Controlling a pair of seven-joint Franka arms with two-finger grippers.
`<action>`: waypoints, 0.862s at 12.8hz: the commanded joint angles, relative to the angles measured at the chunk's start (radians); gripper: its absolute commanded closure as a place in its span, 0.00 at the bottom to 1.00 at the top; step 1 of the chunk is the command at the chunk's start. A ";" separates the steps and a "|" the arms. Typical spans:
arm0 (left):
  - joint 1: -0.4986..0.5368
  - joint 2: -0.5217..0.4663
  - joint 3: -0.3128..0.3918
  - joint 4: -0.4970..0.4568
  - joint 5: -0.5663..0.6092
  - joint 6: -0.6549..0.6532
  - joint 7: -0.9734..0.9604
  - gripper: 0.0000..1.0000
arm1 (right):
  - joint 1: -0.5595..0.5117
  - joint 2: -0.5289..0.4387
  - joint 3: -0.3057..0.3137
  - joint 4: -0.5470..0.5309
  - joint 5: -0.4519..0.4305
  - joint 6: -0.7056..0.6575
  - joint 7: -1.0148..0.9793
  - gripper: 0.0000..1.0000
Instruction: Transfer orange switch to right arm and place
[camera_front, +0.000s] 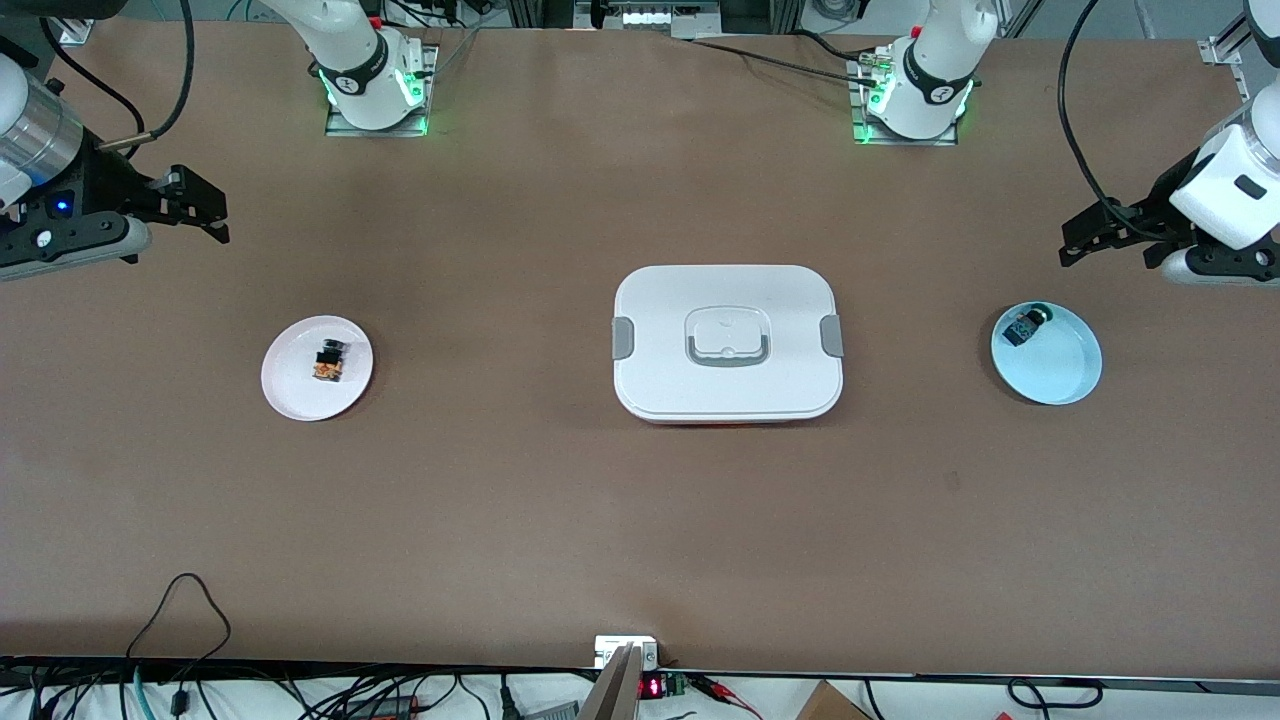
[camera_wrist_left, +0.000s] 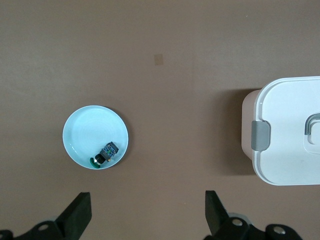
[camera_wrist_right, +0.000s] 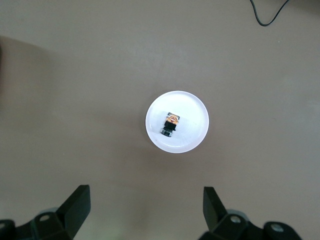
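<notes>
The orange switch (camera_front: 328, 361) lies on its side on a small white plate (camera_front: 285, 385) toward the right arm's end of the table. It also shows in the right wrist view (camera_wrist_right: 170, 125), on the plate (camera_wrist_right: 192, 107). My right gripper (camera_front: 205, 212) hangs open and empty above the table near that plate, its fingers spread wide in its wrist view (camera_wrist_right: 145, 195). My left gripper (camera_front: 1072, 240) hangs open and empty at the left arm's end of the table, and also shows in its wrist view (camera_wrist_left: 148, 200).
A green-capped switch (camera_front: 1027, 326) lies on a light blue plate (camera_front: 1060, 370) at the left arm's end, and shows in the left wrist view (camera_wrist_left: 106, 153). A white lidded box (camera_front: 727, 342) with grey clasps sits mid-table. Cables run along the table's front edge.
</notes>
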 joint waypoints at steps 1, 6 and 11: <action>0.005 0.018 -0.006 0.037 -0.004 -0.027 0.014 0.00 | 0.003 0.012 0.001 0.027 -0.015 -0.008 0.017 0.00; 0.005 0.021 -0.006 0.037 -0.004 -0.027 0.014 0.00 | 0.003 0.012 0.001 0.027 -0.010 -0.008 0.020 0.00; 0.005 0.021 -0.006 0.037 -0.003 -0.027 0.014 0.00 | 0.003 0.012 0.001 0.027 0.011 -0.008 0.020 0.00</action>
